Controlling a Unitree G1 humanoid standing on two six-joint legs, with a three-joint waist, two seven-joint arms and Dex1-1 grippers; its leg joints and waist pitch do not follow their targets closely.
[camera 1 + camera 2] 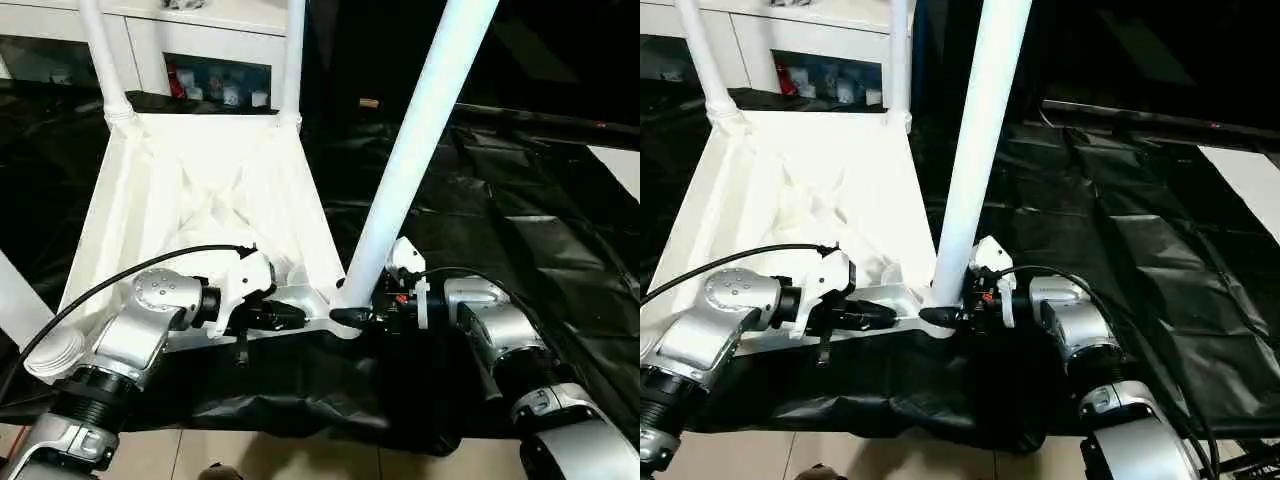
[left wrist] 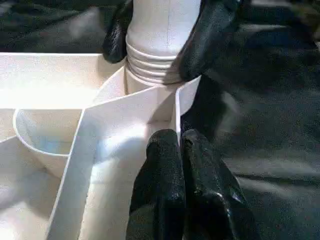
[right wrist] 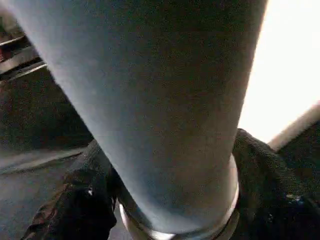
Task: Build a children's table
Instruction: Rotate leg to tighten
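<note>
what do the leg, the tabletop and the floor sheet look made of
Leg: likely moulded plastic, smooth white tube with a soft sheen and threaded rings at its base.
Tabletop: the same white plastic by its look, thin ribs cast into the underside, matte.
Sheet: thin black plastic film, probably; it wrinkles and glints in creases.

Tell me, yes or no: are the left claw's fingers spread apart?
No, the left claw has its two black fingers pressed together over the tabletop's rim.
</note>
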